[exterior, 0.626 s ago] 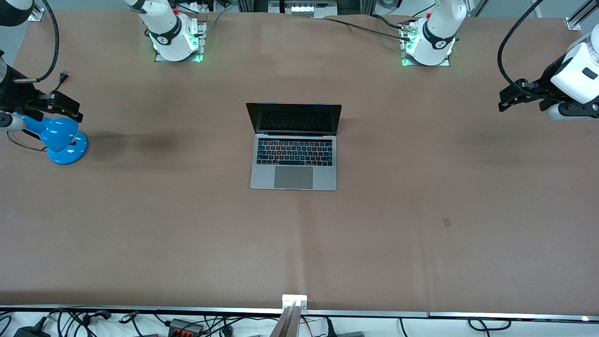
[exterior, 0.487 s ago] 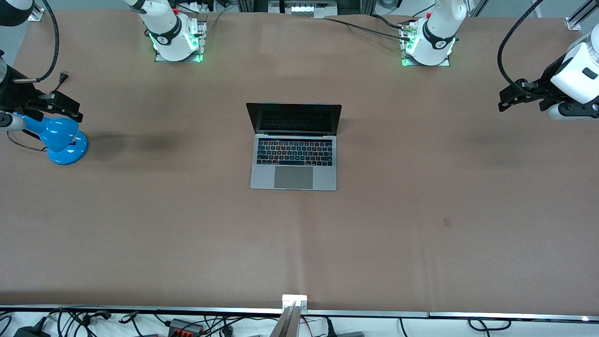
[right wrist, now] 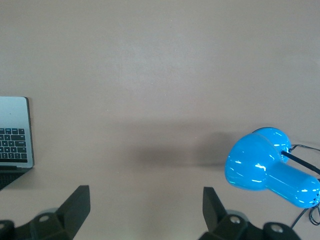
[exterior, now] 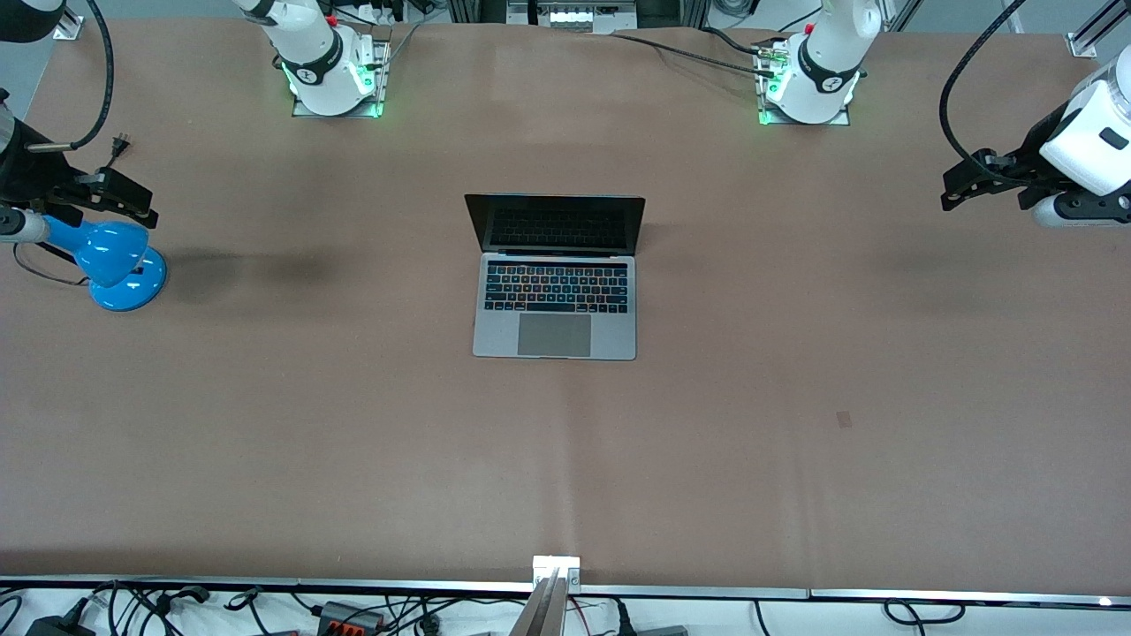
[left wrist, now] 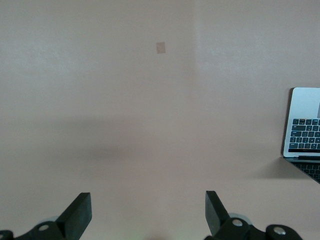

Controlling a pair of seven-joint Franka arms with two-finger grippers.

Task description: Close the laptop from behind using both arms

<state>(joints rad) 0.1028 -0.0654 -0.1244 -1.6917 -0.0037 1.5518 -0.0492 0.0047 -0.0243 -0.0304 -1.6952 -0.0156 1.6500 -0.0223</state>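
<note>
Nearest the camera is bare tabletop (exterior: 353, 459), then one laptop (exterior: 555, 276) at mid-table — lid up, dark screen facing the camera, trackpad end closest to it. Nothing touches it. Farther back and out at the ends hang the two grippers. The right gripper (exterior: 110, 196) is over the one blue lamp (exterior: 115, 263) at the right arm's end of the tabletop, and it has crept a shade upward in the front view over the last half-second — the only change. The left gripper (exterior: 972, 184) has not budged, over bare tabletop at its own end. Each wrist view shows its fingers (left wrist: 80, 212) spread wide, holding nothing. So closing has not begun; I judge both arms must first travel in toward the lid's back.
</note>
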